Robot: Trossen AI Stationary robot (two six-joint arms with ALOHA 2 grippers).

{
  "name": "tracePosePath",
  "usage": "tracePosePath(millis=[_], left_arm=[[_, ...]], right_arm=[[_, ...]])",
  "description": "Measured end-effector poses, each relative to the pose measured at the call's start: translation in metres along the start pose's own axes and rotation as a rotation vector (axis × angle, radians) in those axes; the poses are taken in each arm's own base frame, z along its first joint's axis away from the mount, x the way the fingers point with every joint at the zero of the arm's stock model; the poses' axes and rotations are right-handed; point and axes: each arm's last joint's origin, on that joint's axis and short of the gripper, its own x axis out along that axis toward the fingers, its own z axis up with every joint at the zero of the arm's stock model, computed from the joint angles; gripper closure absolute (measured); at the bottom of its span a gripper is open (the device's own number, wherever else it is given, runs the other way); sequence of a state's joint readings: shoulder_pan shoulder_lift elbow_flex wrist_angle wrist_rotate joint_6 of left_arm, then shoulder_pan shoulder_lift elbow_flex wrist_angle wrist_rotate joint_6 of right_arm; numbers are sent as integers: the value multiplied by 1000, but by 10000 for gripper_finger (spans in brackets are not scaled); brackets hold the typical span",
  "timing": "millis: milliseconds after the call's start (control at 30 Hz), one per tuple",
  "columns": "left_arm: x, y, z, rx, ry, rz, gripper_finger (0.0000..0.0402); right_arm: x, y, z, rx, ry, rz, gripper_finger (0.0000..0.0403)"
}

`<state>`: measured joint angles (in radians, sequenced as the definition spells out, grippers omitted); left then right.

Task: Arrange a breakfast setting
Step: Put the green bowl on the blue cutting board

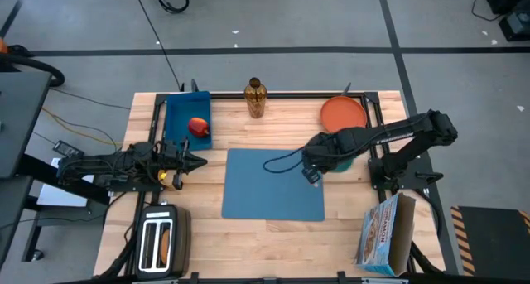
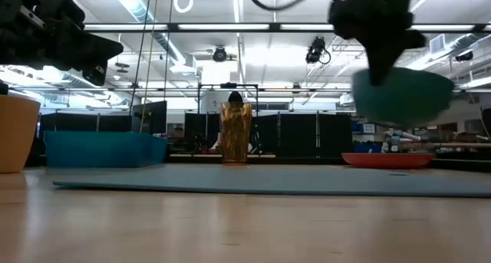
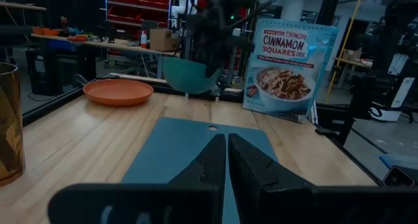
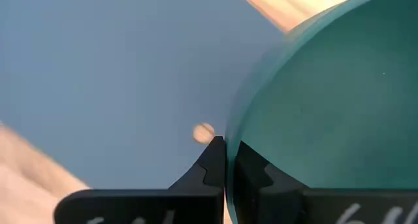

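My right gripper [image 4: 226,152] is shut on the teal bowl [image 2: 403,94], holding it in the air above the right part of the flat blue placemat [image 1: 273,185]. The round orange plate [image 1: 344,113] rests flat on the table at the far right. The red apple [image 1: 199,127] lies in the deep blue bin [image 1: 184,110]. The small orange cup [image 2: 15,133] stands at the left, near my left gripper [image 1: 197,160], which is shut, empty and held above the table left of the placemat. The spoon is out of view. My right gripper pinches the bowl's rim [image 4: 230,129] between its two fingers, one on each side of the wall. The fingers come from above, pointing down, at the rim's side nearest the placemat's middle. The bowl [image 1: 341,162] hangs lifted clear of the table, opening upward and slightly tilted.
An amber bottle [image 1: 255,98] stands at the far edge behind the placemat. A silver toaster [image 1: 163,243] sits at the near left and a cereal box [image 1: 387,230] at the near right. A raised frame [image 1: 290,93] borders the wooden table.
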<state>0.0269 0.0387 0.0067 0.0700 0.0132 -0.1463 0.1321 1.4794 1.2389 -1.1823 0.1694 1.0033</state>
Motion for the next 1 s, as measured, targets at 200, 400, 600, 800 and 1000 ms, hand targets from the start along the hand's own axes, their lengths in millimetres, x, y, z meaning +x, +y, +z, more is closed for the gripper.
tracePosePath(millis=[200, 400, 600, 800, 1000], left_arm=[[0, 0, 0, 0, 0, 0, 377], [0, 0, 0, 0, 0, 0, 377], [0, 0, 0, 0, 0, 0, 377], [0, 0, 0, 0, 0, 0, 377], [0, 0, 0, 0, 0, 0, 377]], right_arm=[[9, 32, 22, -481, 4, -16, 391], [22, 74, 26, -1073, -5, 17, 391], [42, 107, 10, -1624, 31, 24, 386], [74, 120, 1, -1781, 120, 6, 390], [76, 119, 16, -1694, 78, 106, 390]])
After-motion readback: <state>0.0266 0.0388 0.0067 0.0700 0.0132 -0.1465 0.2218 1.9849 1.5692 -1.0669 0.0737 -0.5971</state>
